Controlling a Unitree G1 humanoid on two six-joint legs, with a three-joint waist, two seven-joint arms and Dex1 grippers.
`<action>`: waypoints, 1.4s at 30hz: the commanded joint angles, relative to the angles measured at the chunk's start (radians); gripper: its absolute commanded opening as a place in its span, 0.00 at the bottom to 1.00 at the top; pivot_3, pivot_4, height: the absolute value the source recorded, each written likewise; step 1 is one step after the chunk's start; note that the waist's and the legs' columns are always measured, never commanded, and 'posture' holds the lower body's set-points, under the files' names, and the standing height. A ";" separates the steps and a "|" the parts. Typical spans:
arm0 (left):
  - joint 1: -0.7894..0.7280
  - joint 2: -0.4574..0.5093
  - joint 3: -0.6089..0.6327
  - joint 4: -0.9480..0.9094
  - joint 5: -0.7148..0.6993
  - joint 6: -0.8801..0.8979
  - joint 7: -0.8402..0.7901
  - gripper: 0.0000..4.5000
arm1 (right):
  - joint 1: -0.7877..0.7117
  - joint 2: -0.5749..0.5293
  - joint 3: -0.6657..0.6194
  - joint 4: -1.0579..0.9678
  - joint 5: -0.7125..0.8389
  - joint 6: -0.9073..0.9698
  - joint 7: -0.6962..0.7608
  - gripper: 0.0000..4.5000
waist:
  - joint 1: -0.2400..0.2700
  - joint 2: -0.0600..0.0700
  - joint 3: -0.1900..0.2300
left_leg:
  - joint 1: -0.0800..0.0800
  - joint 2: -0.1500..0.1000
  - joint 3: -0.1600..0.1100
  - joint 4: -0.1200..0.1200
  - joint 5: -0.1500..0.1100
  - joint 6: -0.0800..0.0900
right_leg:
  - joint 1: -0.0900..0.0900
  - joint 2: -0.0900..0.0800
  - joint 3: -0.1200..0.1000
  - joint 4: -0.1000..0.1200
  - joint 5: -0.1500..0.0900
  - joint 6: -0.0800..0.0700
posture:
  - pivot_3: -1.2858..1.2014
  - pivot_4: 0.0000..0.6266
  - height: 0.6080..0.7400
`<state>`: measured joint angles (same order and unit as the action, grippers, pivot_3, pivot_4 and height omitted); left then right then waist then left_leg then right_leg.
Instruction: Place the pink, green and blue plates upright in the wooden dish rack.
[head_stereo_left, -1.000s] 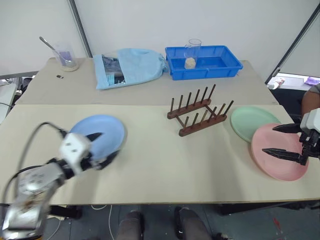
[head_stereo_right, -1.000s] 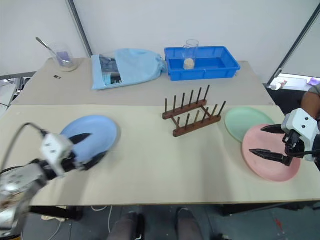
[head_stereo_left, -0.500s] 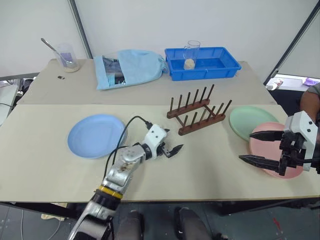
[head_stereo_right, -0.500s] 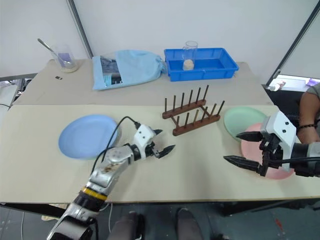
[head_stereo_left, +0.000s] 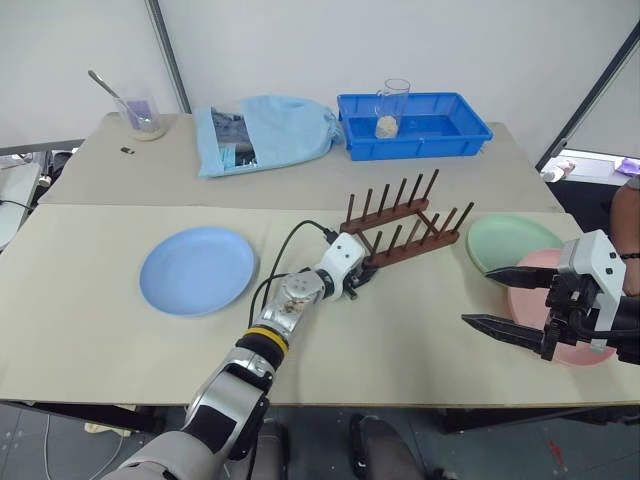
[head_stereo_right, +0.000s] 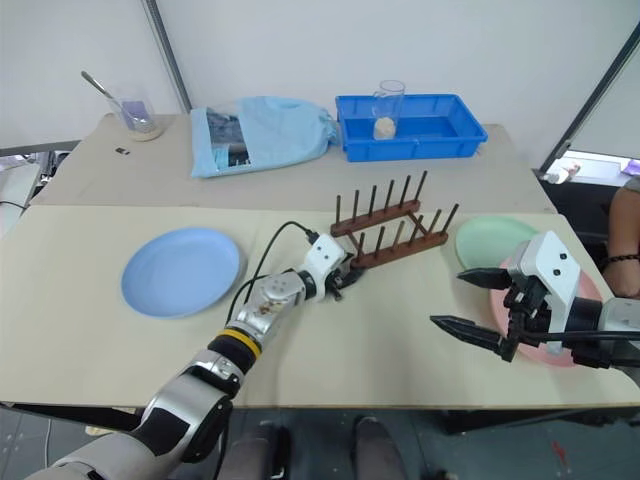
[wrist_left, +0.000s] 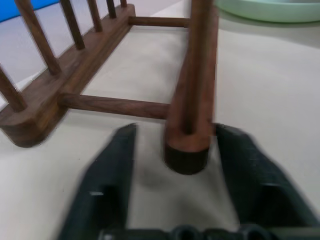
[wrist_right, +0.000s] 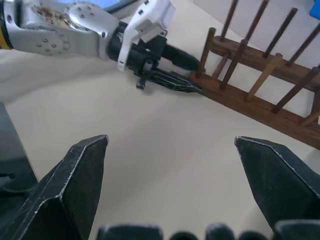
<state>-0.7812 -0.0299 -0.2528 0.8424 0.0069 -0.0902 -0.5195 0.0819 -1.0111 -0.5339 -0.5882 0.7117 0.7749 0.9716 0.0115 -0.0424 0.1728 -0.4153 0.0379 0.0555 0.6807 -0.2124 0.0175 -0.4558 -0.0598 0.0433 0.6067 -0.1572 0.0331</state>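
Rack rail end between left tool fingers — untouched; right tool spread wide.

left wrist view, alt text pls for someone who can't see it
The left gripper has its two black fingers on either side of the near end of one rail of the wooden dish rack, with a gap showing on both sides. The rack's other rail and thin pegs run alongside on a beige table, with the green plate beyond.

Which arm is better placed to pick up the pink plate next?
The right. Its open right gripper hovers beside the pink plate, while the left gripper is at the end of the wooden dish rack, straddling a rail.
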 joint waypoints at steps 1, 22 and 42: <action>-0.021 -0.019 0.014 0.036 0.009 -0.036 -0.008 0.20 | -0.001 -0.003 -0.052 -0.022 0.018 0.001 -0.013 1.00 | 0.000 0.000 0.000 | 0.000 0.000 0.000 0.000 0.000 0.000 | 0.000 0.000 0.000 0.000 0.000 0.000 | 0.52 0.24 0.85; 0.095 0.284 -0.034 -0.341 -0.105 -0.012 -0.655 0.20 | 0.204 -0.024 -0.229 -0.078 0.001 0.003 0.068 1.00 | -0.002 0.001 0.000 | 0.000 -0.001 -0.001 0.001 0.000 0.000 | 0.001 -0.001 0.000 0.001 -0.001 0.000 | 0.52 0.24 0.85; 0.141 0.399 0.016 -0.552 -0.162 0.128 -0.731 0.98 | 0.202 -0.071 -0.105 -0.047 -0.110 -0.025 0.025 1.00 | -0.023 0.001 0.000 | -0.001 0.000 -0.004 0.001 0.000 0.000 | 0.000 0.001 0.000 0.002 -0.002 0.001 | 0.52 0.24 0.85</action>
<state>-0.6594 0.3584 -0.2343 0.4252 -0.1094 -0.0343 -1.2177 0.2881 -1.0655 -0.6518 -0.6470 0.6401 0.7708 1.0121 -0.0117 -0.0417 0.1725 -0.4159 0.0378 0.0513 0.6819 -0.2122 0.0177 -0.4557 -0.0592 0.0436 0.6091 -0.1589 0.0342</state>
